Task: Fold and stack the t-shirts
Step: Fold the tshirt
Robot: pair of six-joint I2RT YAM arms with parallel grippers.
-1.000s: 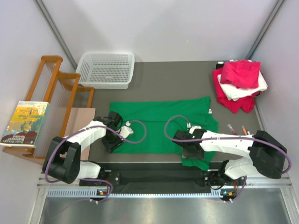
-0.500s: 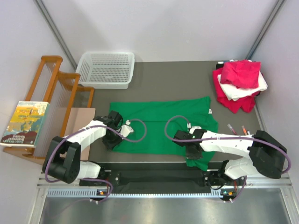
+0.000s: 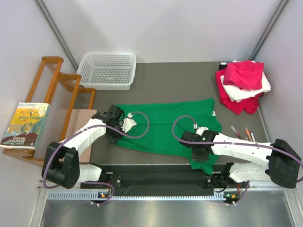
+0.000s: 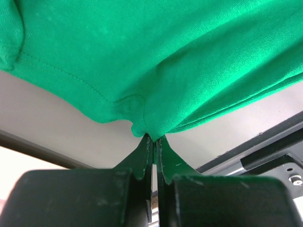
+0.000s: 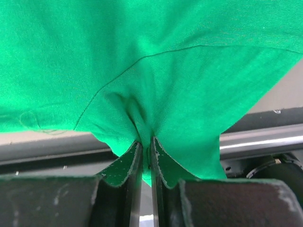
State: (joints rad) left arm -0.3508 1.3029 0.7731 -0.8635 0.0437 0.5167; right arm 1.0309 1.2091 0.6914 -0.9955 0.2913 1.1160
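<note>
A bright green t-shirt (image 3: 165,125) lies spread on the dark table in the top view. My left gripper (image 3: 115,133) is shut on its near left hem, which shows as pinched green cloth (image 4: 142,118) in the left wrist view. My right gripper (image 3: 198,152) is shut on the near right edge, a bunched fold of green cloth (image 5: 142,118) in the right wrist view. Both near corners are lifted off the table. A pile of magenta-pink (image 3: 244,73), white (image 3: 246,92) and red (image 3: 236,105) shirts lies at the far right.
A white mesh basket (image 3: 107,70) stands at the back left. A wooden rack (image 3: 52,94) with a book (image 3: 24,125) and a brown board (image 3: 79,127) are at the left. Pens (image 3: 241,131) lie right of the green shirt. The metal rail (image 3: 161,182) runs along the near edge.
Both grippers have moved upward, the left one also away from the near edge, carrying the green shirt's near hem with them. The shirt's near left edge now sits farther from the rail.
</note>
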